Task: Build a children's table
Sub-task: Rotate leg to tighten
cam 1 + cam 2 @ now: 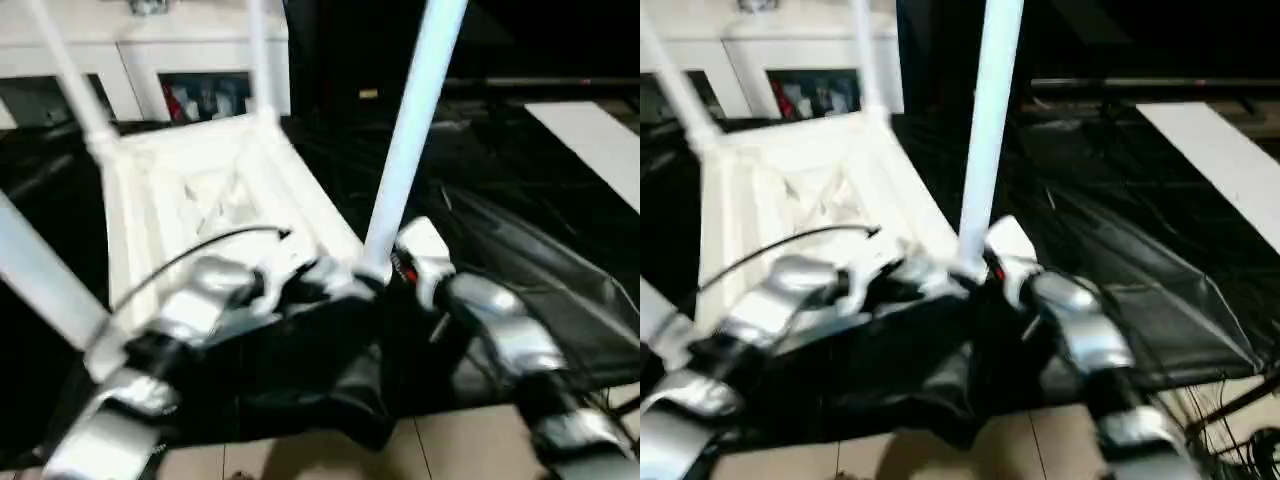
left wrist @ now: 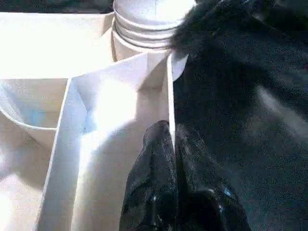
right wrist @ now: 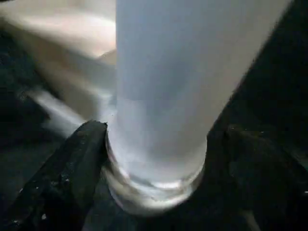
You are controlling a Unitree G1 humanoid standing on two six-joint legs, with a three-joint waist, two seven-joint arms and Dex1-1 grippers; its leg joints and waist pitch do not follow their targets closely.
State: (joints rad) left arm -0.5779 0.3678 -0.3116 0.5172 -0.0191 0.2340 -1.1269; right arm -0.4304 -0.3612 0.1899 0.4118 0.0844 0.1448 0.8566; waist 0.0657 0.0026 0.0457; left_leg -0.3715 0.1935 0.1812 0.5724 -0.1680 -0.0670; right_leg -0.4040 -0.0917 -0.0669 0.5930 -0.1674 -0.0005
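Legs are standing up from the upturned white ribbed plastic tabletop (image 1: pixel 200 200). The right gripper (image 3: pixel 159 159) is straddling the nearest white tapered tube leg (image 1: pixel 410 140) at its socket, fingers apart; the left gripper (image 2: pixel 168 159) is pinching the tabletop's rim beside it. Better to withdraw straight, without nudging.

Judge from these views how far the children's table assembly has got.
Done: four legs rise from the upturned tabletop. In hand: the left end effector pinches its rim; the right end effector stands open around the base of the nearest leg. Left: probably checking that seating, then flipping it upright.
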